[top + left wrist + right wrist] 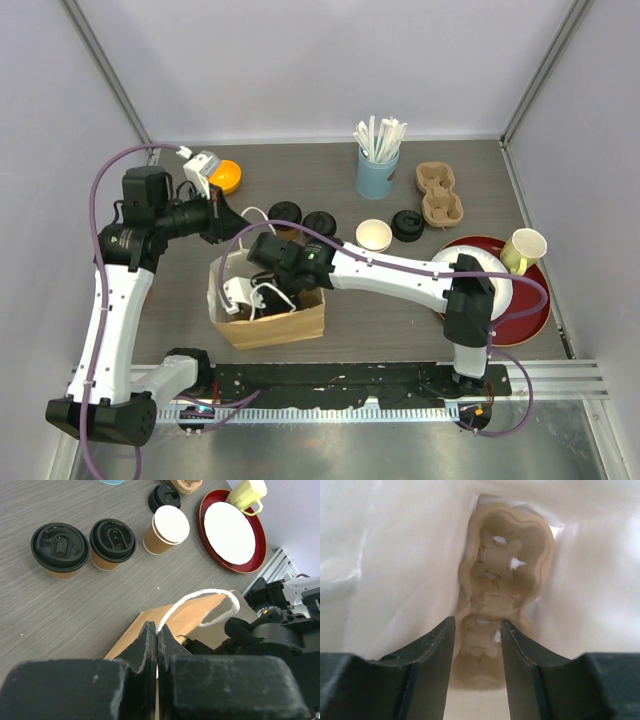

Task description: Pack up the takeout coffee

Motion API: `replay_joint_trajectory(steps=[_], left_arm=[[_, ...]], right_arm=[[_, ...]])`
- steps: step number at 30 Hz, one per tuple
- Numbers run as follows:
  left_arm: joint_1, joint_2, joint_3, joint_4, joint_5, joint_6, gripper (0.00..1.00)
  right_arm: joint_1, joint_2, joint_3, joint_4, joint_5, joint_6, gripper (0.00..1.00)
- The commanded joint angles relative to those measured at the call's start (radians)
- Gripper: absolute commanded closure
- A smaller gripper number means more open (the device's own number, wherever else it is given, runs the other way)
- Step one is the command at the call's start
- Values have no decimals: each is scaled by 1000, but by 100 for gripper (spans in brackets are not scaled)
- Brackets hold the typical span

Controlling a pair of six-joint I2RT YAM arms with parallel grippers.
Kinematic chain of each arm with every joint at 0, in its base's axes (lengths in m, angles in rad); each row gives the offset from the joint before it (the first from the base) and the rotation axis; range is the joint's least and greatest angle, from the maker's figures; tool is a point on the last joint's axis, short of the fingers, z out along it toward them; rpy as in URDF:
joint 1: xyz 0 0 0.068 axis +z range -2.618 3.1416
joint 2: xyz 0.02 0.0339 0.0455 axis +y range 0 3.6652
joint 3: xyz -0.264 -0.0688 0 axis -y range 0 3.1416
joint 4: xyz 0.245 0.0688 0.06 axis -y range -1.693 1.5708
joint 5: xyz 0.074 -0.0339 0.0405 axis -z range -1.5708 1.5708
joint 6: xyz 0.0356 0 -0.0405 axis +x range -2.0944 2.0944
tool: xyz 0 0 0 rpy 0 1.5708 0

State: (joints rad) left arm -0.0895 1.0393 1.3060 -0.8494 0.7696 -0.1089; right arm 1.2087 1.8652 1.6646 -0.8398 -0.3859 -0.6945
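Two lidded kraft coffee cups (pixel 285 213) (pixel 320 224) stand behind the brown paper bag (pixel 290 325); they also show in the left wrist view (pixel 60 547) (pixel 112 541). A third kraft cup (pixel 374 235) (pixel 167 529) is open, with its black lid (pixel 407 225) (pixel 164 497) loose beside it. My left gripper (pixel 226 230) (pixel 157 630) is shut on the bag's white rope handle (pixel 200 597). My right gripper (pixel 256 298) (pixel 477 622) is down inside the bag, jaws open over a pulp cup carrier (pixel 502 565) lying on the bag's bottom.
A blue cup of straws (pixel 377 170) and a second pulp carrier (pixel 439 193) stand at the back. A red tray (pixel 535 310) with a white plate (pixel 230 532) and a yellow cup (pixel 524 250) is on the right. An orange thing (pixel 226 177) sits back left.
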Motion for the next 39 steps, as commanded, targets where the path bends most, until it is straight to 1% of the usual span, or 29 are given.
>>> replay_joint_trajectory(steps=[1,2,6,19,25,27,29,31,36,39], left_arm=[[2,7,29,9,7,28,100],[1,8,30,6,5,31,100],[0,10,35,-2,-3,46,100],[2,24,32,-20,-30,75,100],[2,18,33,-23,-30,74,100],[2,16,35,-27,-29,75,100],[4,16,41,-31,-29,77,100],[2,18,44,-34,-29,78,100],[2,19,44,-27,-26,74,100],[2,19,49,-8,-20,64,100]], right_arm=[[0,-54,87,18,21,27,51],[2,-61,90,21,24,32,48],[0,-104,107,24,32,38,45],[0,-210,126,105,79,121,43],[2,-265,100,227,119,211,43],[2,-291,74,270,159,255,43],[0,-310,57,324,211,289,42],[2,-331,50,359,237,297,39],[2,-334,44,311,265,257,38],[2,-336,18,311,312,242,38]])
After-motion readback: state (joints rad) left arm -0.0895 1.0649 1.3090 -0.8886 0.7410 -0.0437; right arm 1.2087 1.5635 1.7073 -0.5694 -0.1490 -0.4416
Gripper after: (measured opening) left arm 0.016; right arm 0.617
